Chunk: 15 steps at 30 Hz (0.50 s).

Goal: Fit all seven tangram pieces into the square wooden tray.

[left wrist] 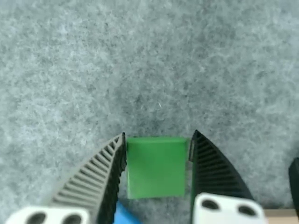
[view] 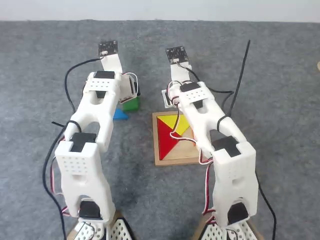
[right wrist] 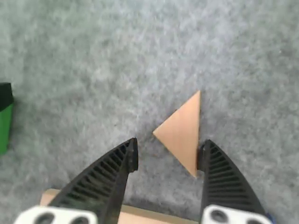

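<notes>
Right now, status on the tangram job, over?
Left end effector around green square, grip unconfirmed. Right end effector open astride tan triangle. Tray holds red piece and yellow piece. Blue piece beside green square.

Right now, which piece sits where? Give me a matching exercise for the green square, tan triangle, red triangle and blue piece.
Pieces:
1. green square
2. tan triangle
3. red triangle
4. blue piece

Places:
A. in the wooden tray
B. on the carpet, between the jaws of the right pincer
C. on the carpet, next to the green square
D. between the jaws of the left pincer

Pairs: 1-D, 2-B, 3-A, 4-C
</notes>
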Each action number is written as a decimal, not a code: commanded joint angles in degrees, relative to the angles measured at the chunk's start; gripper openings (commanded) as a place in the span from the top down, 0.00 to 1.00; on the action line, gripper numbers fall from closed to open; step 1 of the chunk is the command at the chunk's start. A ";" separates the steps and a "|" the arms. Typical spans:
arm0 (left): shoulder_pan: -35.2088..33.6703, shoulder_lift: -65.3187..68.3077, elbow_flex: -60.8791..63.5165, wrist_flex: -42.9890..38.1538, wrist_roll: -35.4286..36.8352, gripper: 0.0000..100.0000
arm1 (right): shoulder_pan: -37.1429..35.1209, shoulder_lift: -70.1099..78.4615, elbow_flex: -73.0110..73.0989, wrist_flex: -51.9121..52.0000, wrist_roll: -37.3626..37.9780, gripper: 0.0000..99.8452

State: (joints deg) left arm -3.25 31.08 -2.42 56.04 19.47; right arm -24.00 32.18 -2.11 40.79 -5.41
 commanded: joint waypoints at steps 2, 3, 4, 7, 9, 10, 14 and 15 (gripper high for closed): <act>0.18 -1.76 -0.22 -1.14 -0.79 0.78 | 0.13 -0.84 -0.35 0.92 0.88 0.79; 0.18 -1.76 -0.22 -1.14 -0.79 0.78 | 0.22 -0.84 -0.35 0.48 0.53 0.79; 0.18 -1.76 -0.22 -1.14 -0.79 0.78 | 0.22 -0.84 -0.53 -0.04 0.44 0.79; 0.18 -1.76 -0.22 -1.14 -0.79 0.78 | 0.31 -0.75 -1.85 -2.77 0.44 0.79; 0.18 -1.76 -0.22 -1.14 -0.79 0.78 | 0.04 -0.75 -2.29 -3.47 0.44 0.79; 0.18 -1.76 -0.22 -1.14 -0.79 0.78 | -0.04 -0.66 -2.37 -3.74 0.44 0.79; 0.18 -1.76 -0.22 -1.14 -0.79 0.78 | 0.13 -0.66 -2.46 -3.74 0.44 0.79; 0.18 -1.76 -0.22 -1.14 -0.79 0.78 | 0.22 -0.66 -2.46 -3.74 0.44 0.79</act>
State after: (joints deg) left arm -3.25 31.08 -2.42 56.04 19.47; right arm -24.00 32.18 -2.20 38.15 -5.23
